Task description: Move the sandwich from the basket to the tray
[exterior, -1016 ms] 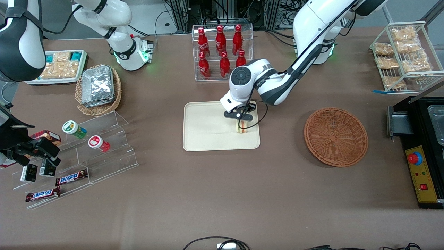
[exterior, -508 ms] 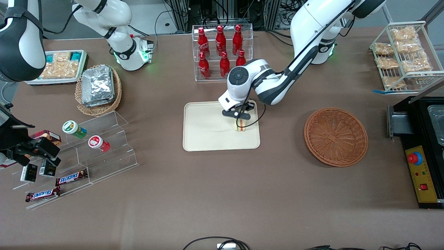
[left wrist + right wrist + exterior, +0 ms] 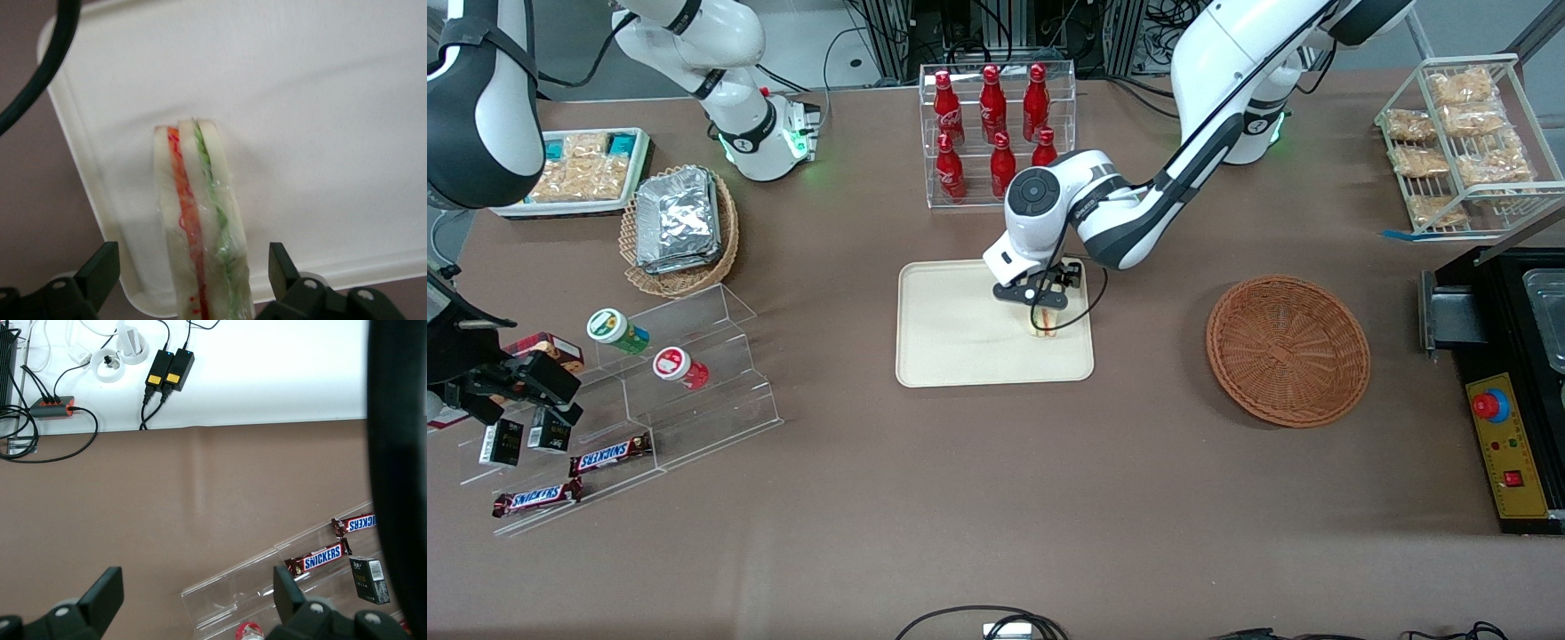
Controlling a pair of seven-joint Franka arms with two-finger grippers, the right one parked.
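The sandwich (image 3: 1047, 325) stands on its edge on the cream tray (image 3: 960, 342), at the tray's end nearest the basket. In the left wrist view the sandwich (image 3: 200, 220) shows pale bread with red and green layers on the tray (image 3: 300, 100). My left gripper (image 3: 1042, 308) hangs just above the sandwich. It is open: in the left wrist view both fingers of the gripper (image 3: 192, 261) stand well apart from the bread, a gap on each side. The reddish-brown wicker basket (image 3: 1288, 348) lies beside the tray toward the working arm's end, with nothing in it.
A clear rack of red bottles (image 3: 996, 133) stands farther from the front camera than the tray. A tan basket of foil packs (image 3: 680, 227) and a clear stepped stand (image 3: 694, 373) lie toward the parked arm's end. A black box (image 3: 1512, 373) sits at the working arm's end.
The wrist has risen a little. The sandwich stays in place on the tray.
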